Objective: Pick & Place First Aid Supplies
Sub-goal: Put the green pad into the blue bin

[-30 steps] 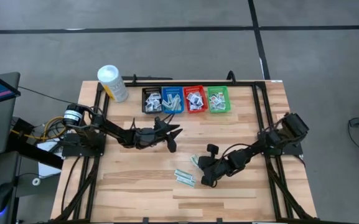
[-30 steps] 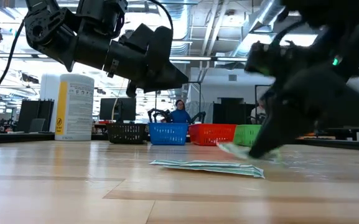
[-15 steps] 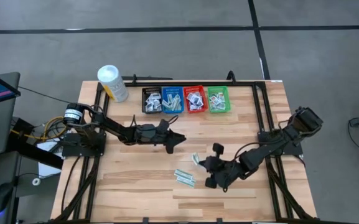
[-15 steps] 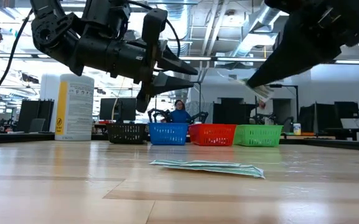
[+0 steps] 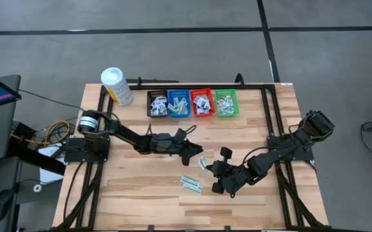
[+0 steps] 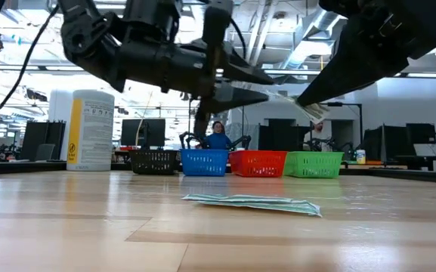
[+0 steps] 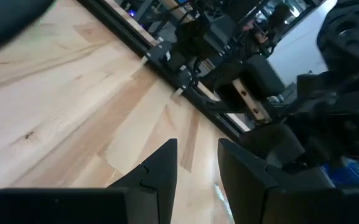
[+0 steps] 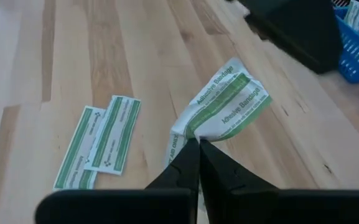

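Right gripper (image 8: 198, 148) pinches green-striped bandage strips (image 8: 226, 106) above the table (image 5: 140, 187) — left gripper (image 5: 197, 154) spread.

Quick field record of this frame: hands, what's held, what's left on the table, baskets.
right hand: shut on bandage strips, lifted off the table
left hand: open, empty, next to the held strips
on table: two bandage strips lying flat, side by side
baskets: black, blue, red, green in a row at the far edge, all holding packets
tub: upright, beside the black basket
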